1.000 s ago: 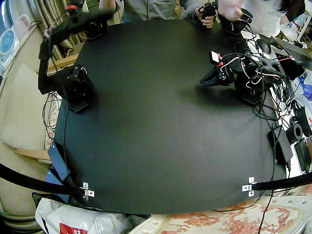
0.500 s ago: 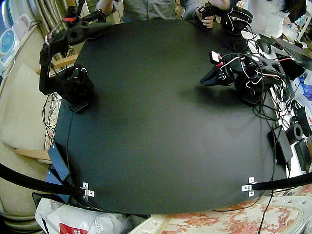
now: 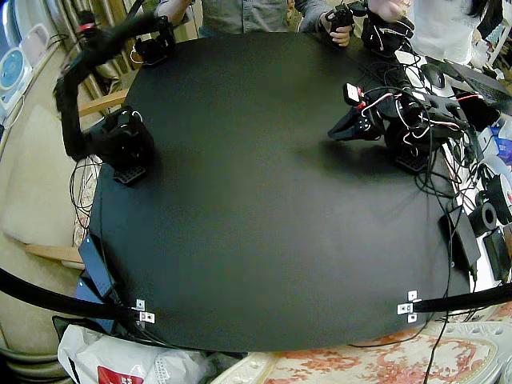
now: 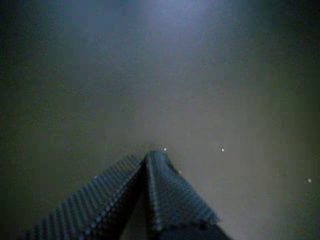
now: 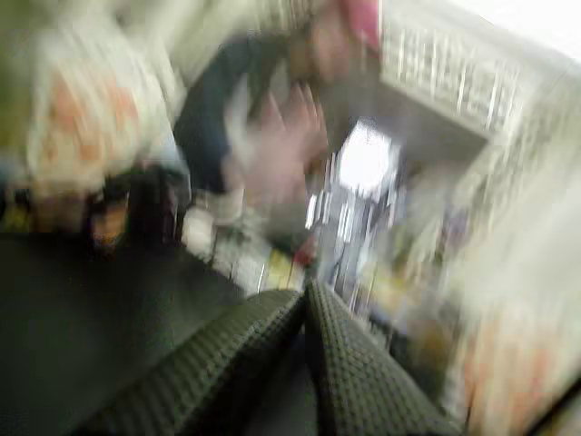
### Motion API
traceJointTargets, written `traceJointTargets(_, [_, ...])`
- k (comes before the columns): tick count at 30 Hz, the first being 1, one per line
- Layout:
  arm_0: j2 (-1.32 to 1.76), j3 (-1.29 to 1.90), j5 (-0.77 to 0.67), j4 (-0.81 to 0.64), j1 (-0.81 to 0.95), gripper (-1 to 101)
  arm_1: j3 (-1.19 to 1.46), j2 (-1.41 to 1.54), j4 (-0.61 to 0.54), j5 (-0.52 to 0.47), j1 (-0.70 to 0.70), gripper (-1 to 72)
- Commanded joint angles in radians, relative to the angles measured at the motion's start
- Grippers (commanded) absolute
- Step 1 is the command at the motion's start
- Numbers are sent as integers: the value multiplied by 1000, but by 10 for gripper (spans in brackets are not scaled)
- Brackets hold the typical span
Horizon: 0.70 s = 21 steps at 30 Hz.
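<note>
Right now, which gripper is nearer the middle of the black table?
Left. The left gripper hangs low over the table, partway in from its edge; the right gripper is raised high by the far corner.

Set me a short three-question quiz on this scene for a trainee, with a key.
1. True or false: the left gripper holds an object.
2. Which arm reaches high above the black table? A) left arm B) right arm C) both
3. Fill in: in a wrist view, the right gripper has its fingers ___ (open or shut).

Key: 1 false, its fingers are shut on nothing. 2 B. 3 shut.
</note>
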Motion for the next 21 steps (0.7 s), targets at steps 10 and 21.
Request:
traceJointTargets(10, [25,12,-5,-6,9,0,-135,52,-23,-166,-161,-3])
traceJointTargets(21, [25,12,-5,-6,9,0,273,209,120,87,-12,-3])
